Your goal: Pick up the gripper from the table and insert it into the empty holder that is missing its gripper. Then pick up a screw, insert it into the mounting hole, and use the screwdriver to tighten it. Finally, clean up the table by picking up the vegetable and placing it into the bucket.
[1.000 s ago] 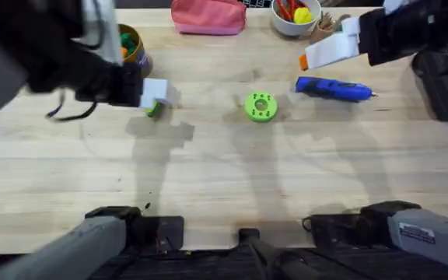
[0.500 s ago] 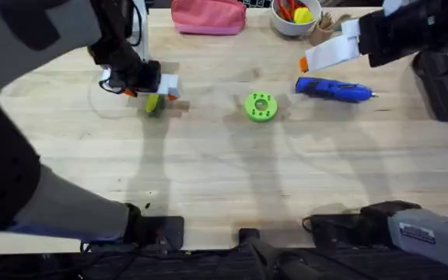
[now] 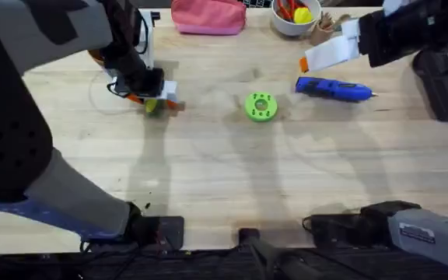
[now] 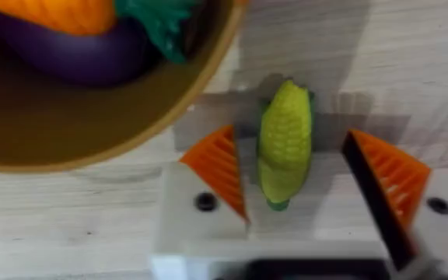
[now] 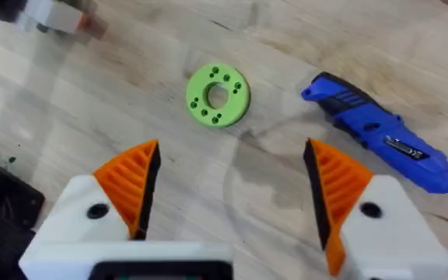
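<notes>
The vegetable, a small yellow and green corn toy, lies on the table just beside the bucket. My left gripper is open around it, one orange pad on each side, the vegetable closer to one pad. In the overhead view the left gripper is at the back left, over the vegetable. The blue screwdriver lies at the back right. Above it my right gripper is open and holds nothing. The loose gripper, the holder and the screw are out of view.
A green round disc sits mid-table, left of the screwdriver. Plastic toys lie inside the bucket. A pink pouch and a white bowl of toys stand at the back edge. A black box is at the right.
The left arm has swung round and now covers the bucket in the overhead view, with its gripper settled over the vegetable. The right arm, screwdriver and disc have not moved.
</notes>
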